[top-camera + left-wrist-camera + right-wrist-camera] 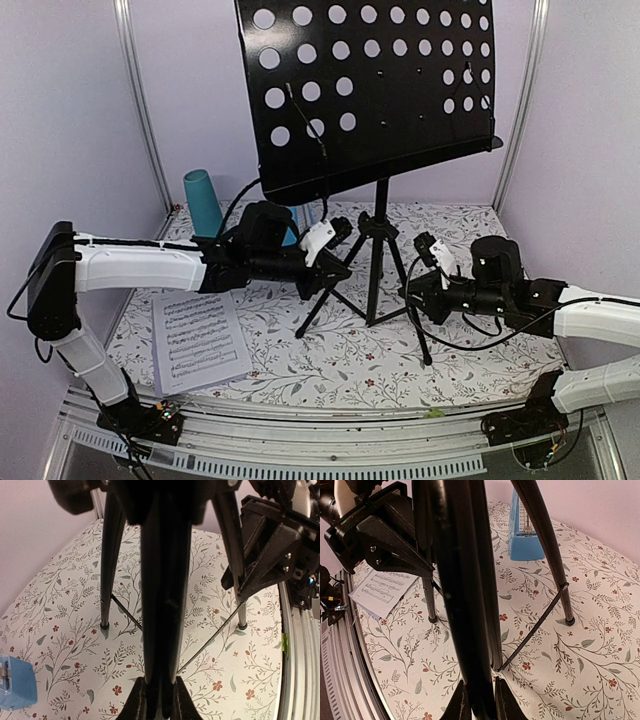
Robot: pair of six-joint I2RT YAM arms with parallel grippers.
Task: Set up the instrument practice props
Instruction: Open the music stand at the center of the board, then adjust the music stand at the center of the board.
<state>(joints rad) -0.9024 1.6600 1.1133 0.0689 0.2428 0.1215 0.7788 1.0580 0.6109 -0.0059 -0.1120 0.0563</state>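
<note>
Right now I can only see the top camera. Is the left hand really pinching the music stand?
Observer: Yes. The left hand is closed on one leg of the music stand.
Operator: What about the right hand?
Observer: The right hand pinches a different black leg.
Operator: I can't find the metronome!
Observer: The blue metronome stands upright on the flowery cloth, beyond the stand's legs.

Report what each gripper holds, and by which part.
The left gripper and the right gripper each clamp a separate tripod leg of the music stand.
</note>
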